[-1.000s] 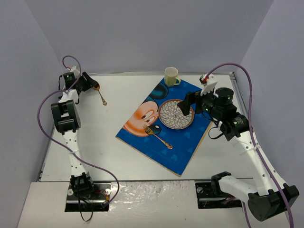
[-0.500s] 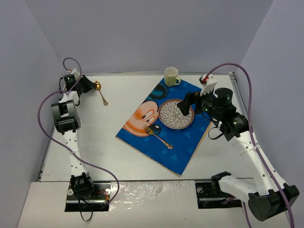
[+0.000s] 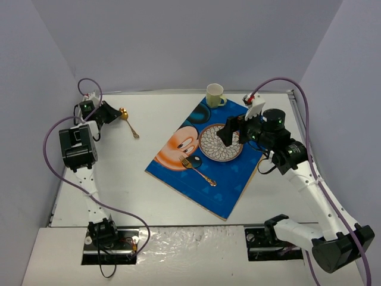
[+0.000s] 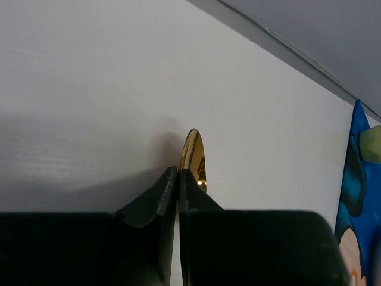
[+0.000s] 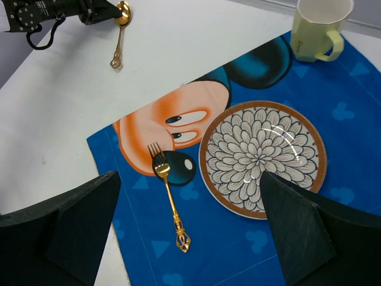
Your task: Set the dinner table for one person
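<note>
The desk is a flat, matte-white rectangular top with a thin grey metal rim; it extends from the arm bases to the far wall and carries all the tableware. A rectangular blue placemat printed with a cartoon mouse face lies at an angle on the right half of the desk. A round, glossy plate with a petal pattern and a brown rim band sits on the placemat. A gold fork with an ornate handle end lies on the placemat just left of the plate, apart from it, tines toward the far side. A pale yellow mug stands upright at the far corner of the placemat. The left jaws, near the far-left corner of the desk, are clamped together on the bowl of a gold spoon; the left wrist view shows the polished oval bowl edge-on between the black tips. The slender handle slopes away from the jaws; whether its end touches the desk cannot be told. The right jaws are wide apart above the plate, holding nothing
</note>
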Available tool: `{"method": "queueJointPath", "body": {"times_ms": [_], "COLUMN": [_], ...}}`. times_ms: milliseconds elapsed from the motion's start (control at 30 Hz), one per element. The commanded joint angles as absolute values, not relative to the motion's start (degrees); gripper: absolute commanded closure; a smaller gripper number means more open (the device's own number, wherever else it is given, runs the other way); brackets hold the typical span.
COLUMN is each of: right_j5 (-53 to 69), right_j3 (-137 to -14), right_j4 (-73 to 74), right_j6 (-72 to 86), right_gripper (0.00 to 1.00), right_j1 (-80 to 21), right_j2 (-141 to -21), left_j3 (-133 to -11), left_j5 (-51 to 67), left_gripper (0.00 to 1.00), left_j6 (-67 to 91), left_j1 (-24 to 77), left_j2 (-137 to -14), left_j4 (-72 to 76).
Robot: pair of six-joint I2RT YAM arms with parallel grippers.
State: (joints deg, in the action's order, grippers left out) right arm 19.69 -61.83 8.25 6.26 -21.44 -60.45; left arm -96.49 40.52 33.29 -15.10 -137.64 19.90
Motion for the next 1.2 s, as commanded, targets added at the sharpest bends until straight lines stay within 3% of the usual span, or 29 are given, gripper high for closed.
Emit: {"method": "queueJointPath", "body": {"times_ms": [0, 367, 567, 1167], "right_j5": [19.5, 15.4, 16.1, 13.1], "right_j3": [-66.8, -82.6, -91.4, -100.7], "right_j4": [5.7, 6.3, 7.2, 8.1], "right_j6": [7.6, 10.7, 13.7, 13.4], "right_gripper": [0.00, 0.04, 0.16, 0.38], "right_j1": [-24.7, -37.8, -40.9, -44.2], "right_j2": [-65.1, -85.7, -94.9, -105.4], "left_j3": [-89.9, -64.3, -56.6, -51.7], "left_j5": [40.1, 31.8, 23.2, 14.2], "left_gripper": [1.00, 1.00, 1.00, 1.00], "left_j6": [36.2, 37.7, 35.6, 35.4], "left_j1": [-15.3, -7.9, 0.6, 15.1], "left_j2": [-124.2, -97.3, -83.6, -72.4], "left_j4": [30.9, 37.5, 32.5, 27.8]}}
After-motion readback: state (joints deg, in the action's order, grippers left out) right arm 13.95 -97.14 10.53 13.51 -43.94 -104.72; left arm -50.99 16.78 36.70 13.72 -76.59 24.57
